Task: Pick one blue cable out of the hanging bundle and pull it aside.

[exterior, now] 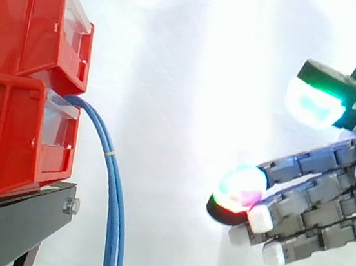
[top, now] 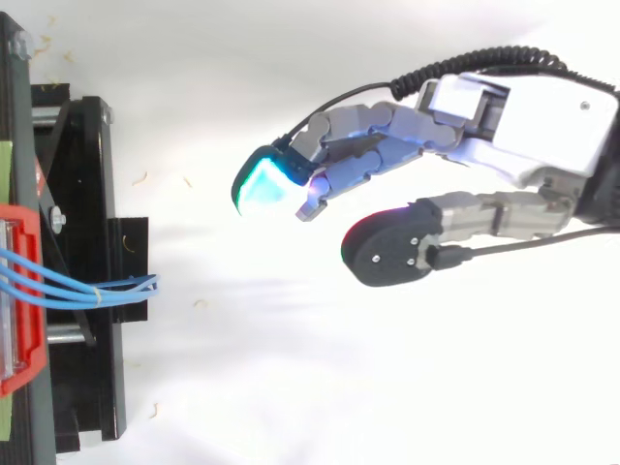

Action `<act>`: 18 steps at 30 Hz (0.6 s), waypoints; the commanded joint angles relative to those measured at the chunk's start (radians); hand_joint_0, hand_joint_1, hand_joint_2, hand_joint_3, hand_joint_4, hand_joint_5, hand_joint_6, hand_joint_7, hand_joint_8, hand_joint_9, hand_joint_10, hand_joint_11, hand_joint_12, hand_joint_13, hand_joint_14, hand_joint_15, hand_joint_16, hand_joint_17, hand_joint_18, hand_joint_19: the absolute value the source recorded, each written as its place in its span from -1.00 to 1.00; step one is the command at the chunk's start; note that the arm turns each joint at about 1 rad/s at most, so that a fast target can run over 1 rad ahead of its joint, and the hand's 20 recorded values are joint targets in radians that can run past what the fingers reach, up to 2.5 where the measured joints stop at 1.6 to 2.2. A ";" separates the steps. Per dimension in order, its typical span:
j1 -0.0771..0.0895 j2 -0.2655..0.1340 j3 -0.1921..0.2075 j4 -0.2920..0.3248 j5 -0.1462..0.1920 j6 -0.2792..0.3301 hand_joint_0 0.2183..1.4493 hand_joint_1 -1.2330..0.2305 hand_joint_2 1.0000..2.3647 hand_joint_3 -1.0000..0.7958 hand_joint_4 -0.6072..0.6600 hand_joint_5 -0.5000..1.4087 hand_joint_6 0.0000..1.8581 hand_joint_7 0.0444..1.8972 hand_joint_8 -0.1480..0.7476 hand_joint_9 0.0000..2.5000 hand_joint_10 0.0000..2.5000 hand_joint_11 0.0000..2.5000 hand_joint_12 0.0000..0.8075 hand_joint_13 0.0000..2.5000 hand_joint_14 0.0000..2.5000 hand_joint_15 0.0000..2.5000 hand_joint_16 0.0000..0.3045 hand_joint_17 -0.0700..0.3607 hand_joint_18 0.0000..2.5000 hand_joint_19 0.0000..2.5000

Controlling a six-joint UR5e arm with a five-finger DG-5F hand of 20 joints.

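At the right side, the hand points to the left with its fingers stretched out and the thumb held apart above them. It is released and holds nothing, I judge to receive one strand. Its thick fingertips glow. Well apart from it, the blue cables, thin, smooth and round, leave the shiny plastic red bins and hang in a curve beside the black stand. Behind all is a soft white curtain.
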 commanded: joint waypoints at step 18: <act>-0.006 -0.158 0.086 0.156 0.032 -0.041 -0.57 0.07 -0.99 -0.39 0.51 -0.68 -0.46 -0.15 0.04 -0.47 -0.99 -0.70 -0.05 -0.67 -1.00 -0.90 -0.58 -0.01 -0.64 -0.80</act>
